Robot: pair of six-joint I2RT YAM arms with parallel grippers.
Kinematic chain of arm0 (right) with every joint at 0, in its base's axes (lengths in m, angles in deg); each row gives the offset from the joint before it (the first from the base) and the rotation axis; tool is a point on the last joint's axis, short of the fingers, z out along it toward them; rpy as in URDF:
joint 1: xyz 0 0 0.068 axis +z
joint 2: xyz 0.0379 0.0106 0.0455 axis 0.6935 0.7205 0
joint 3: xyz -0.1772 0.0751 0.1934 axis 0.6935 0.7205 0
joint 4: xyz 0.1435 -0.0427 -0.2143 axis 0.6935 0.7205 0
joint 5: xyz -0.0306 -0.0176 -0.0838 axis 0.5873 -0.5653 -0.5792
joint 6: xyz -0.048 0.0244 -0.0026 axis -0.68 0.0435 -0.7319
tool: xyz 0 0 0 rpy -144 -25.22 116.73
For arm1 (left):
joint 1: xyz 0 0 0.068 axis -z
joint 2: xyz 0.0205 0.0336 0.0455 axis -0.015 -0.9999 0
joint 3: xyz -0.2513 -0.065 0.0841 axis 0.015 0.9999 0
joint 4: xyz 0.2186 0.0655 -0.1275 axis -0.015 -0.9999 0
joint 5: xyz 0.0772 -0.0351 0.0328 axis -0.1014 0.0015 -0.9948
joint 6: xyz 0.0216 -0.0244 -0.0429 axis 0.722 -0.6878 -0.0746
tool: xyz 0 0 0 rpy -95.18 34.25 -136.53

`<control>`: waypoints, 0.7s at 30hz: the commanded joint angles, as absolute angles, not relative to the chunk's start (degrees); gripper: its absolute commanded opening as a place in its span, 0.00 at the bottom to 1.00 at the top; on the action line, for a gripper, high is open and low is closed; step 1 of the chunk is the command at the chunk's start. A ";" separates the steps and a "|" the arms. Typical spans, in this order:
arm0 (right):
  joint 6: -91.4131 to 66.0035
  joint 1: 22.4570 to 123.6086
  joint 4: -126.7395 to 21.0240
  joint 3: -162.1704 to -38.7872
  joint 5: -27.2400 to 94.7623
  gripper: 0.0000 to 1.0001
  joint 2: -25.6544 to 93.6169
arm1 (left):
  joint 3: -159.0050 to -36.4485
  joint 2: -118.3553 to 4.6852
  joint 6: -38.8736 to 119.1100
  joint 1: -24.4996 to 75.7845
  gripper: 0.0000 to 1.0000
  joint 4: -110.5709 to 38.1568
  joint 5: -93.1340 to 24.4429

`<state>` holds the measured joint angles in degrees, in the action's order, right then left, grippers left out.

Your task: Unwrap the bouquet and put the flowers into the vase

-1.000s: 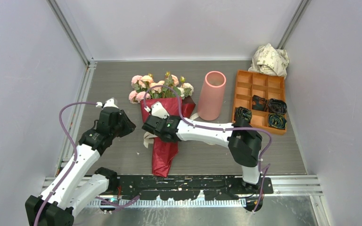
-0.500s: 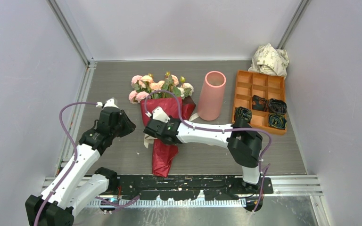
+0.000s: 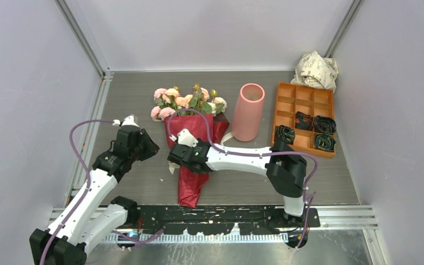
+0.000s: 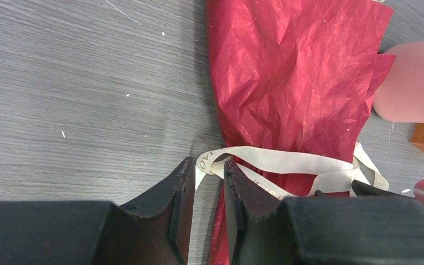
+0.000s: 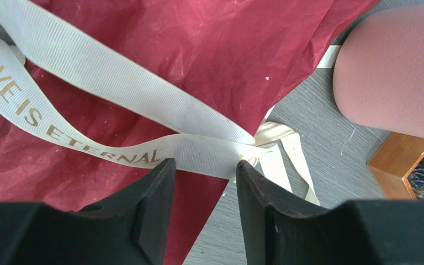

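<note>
Two arms (image 3: 237, 157) bent, right pincer (image 5: 204, 165) over ribbon (image 5: 116, 94), left pincer (image 4: 208, 163) beside bouquet (image 4: 287, 83)

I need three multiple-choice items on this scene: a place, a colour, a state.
1. Where does the vase stand, relative to the bouquet? A. to its left; B. between it and the orange tray; C. on top of it.
2. The bouquet's paper is: A. dark red; B. blue; C. white.
3. The bouquet is: A. standing in the vase; B. lying wrapped, ribbon across it; C. hanging in the air.
Key: B, the top view shows it there; A, both wrist views show it; B, it lies flat, paper and ribbon on.
</note>
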<state>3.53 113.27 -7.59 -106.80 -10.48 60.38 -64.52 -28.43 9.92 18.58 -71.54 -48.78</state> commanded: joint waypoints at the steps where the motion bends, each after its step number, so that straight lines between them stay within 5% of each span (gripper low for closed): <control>1: 4.49 115.21 -5.94 -107.87 -12.63 0.50 58.07 | -64.58 -28.03 9.68 18.47 0.27 -69.09 -47.53; 21: -0.15 113.70 -8.37 -112.09 -23.23 0.56 67.16 | -64.75 -27.16 10.18 18.46 0.27 -70.26 -48.27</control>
<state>1.91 115.35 -5.99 -109.73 -19.92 66.50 -64.06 -28.43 9.90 18.58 -71.28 -47.91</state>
